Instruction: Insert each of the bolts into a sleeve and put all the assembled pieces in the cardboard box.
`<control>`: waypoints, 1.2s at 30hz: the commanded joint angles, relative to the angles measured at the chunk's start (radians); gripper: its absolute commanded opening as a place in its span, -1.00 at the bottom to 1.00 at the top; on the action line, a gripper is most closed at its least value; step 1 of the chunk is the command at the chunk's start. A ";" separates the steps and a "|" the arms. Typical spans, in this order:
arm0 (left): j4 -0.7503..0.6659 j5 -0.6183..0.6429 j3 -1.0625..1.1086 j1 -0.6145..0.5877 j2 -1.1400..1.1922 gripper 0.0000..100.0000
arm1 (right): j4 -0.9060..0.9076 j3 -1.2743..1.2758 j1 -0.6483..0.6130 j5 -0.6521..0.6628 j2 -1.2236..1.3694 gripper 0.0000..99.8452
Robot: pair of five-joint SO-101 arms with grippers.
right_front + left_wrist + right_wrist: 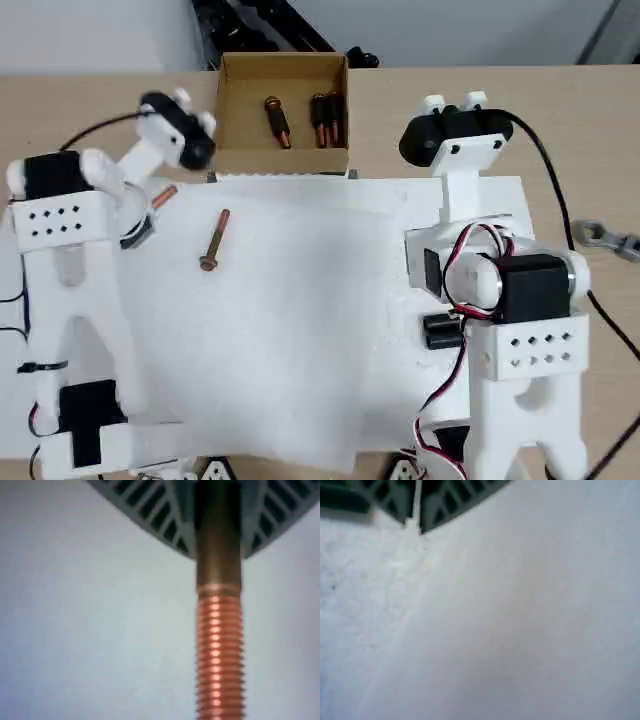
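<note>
Though three in box (pixel 285 162), two bolts (pixel 214 240) outside.

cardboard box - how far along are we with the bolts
Done: a few copper pieces already lie in the cardboard box. In hand: the left pincer grips a threaded bolt; whether it carries a sleeve is unclear. Left: a loose bolt lies on the white mat, and the right pincer is shut on nothing.

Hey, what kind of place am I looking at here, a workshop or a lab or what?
Probably a robotics lab bench: a left arm and a right arm at a wooden table, a white mat, and a cardboard box holding bolts.
</note>
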 commanded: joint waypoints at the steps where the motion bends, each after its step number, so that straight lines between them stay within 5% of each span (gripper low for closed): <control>1: 0.029 -0.307 0.028 -0.035 -0.011 -0.99 | -0.018 -0.003 0.007 0.003 -0.018 -0.99; 6: 0.028 -0.466 0.081 -0.034 0.060 -0.99 | -0.018 -0.003 0.007 0.003 -0.013 -0.99; 15: 0.025 -0.531 0.136 -0.041 0.170 -0.99 | -0.018 -0.003 0.007 0.003 -0.013 -0.99; 36: -0.117 -0.445 0.134 -0.077 0.416 -0.92 | -0.018 -0.002 0.093 0.005 -0.013 -0.99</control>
